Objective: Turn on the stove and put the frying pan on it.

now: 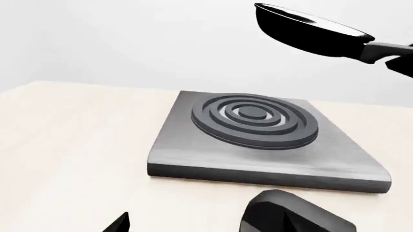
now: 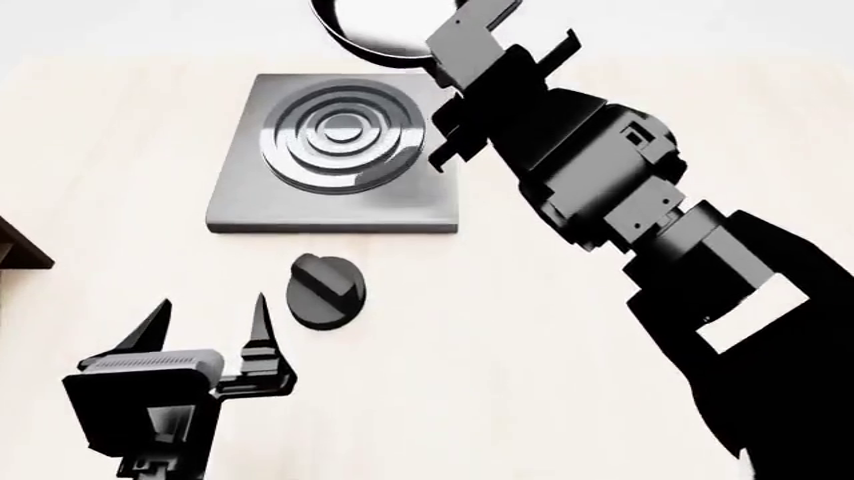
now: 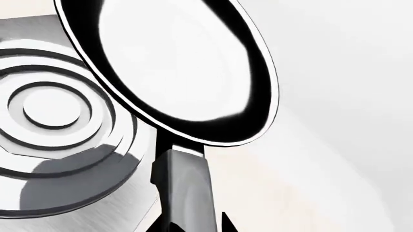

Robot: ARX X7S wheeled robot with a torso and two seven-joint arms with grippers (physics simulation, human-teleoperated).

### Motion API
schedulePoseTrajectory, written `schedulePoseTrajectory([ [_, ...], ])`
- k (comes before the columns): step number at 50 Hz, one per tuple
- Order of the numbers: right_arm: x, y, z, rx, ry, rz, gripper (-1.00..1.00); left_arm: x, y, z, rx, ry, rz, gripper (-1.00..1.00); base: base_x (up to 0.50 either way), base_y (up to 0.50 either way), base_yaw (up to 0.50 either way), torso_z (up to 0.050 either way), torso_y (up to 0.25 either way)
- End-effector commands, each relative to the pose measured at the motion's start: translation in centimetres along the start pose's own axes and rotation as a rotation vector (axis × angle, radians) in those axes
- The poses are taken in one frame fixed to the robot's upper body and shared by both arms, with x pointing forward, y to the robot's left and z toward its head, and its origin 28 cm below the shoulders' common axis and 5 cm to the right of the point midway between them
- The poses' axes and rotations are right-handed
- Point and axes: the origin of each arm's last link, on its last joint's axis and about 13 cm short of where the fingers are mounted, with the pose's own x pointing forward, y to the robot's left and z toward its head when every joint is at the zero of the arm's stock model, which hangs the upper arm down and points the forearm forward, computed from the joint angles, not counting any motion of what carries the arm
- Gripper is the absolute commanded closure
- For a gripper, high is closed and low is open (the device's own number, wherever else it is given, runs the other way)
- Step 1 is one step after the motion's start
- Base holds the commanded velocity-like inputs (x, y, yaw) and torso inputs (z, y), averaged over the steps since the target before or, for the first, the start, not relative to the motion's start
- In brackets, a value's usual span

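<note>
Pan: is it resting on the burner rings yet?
No. In the left wrist view the pan hangs in the air, well clear of the burner rings, held by its handle.

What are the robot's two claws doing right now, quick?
Left gripper: open, empty, hovering near the round black ridged knob.
Right gripper: shut on the small black frying pan by its handle, in the air.

Stove (image 2: 336,155): flat grey metal slab, dark concentric burner rings, flat on table. Round black ridged knob (image 2: 326,290) sits apart, just in front of slab. Frying pan (image 1: 308,32): black, glossy pale inside, long handle, up in the air beyond stove's far right corner, tilted.
</note>
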Motion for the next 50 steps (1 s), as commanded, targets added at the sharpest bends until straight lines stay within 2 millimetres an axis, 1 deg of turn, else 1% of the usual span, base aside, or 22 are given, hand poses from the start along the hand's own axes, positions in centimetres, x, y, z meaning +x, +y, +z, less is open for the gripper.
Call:
schedulePoseTrajectory([
  [1,0.4,0.1,2.0,-0.062,-0.064,-0.093,1.0,0.0,0.0,0.0,-0.011,0.008,-0.004,-1.0,0.0,0.0,0.0,0.0,0.0],
  [9,0.8,1.0,2.0,-0.071,-0.05,-0.104,1.0,0.0,0.1,-0.1,-0.015,0.014,0.001,-1.0,0.0,0.0,0.0,0.0,0.0],
  [13,0.9,1.7,2.2,-0.018,-0.059,-0.073,1.0,-0.1,0.0,0.0,-0.014,0.013,0.002,-1.0,0.0,0.0,0.0,0.0,0.0],
  [19,1.1,2.7,2.5,0.0,-0.072,-0.058,1.0,0.0,0.1,0.1,-0.015,0.014,0.003,-1.0,0.0,0.0,0.0,0.0,0.003],
  [37,1.5,5.6,1.0,-0.017,-0.067,-0.029,1.0,0.0,0.2,0.1,-0.015,0.018,0.007,-1.0,0.0,0.0,0.0,0.0,0.002],
  [45,1.5,6.0,0.6,-0.026,-0.062,-0.027,1.0,0.0,0.3,0.0,-0.014,0.018,0.008,-1.0,0.0,0.0,0.0,0.0,0.001],
  [50,1.4,6.6,0.2,-0.028,-0.063,-0.013,1.0,0.0,0.3,0.0,-0.014,0.018,0.01,-1.0,0.0,0.0,0.0,0.0,0.002],
])
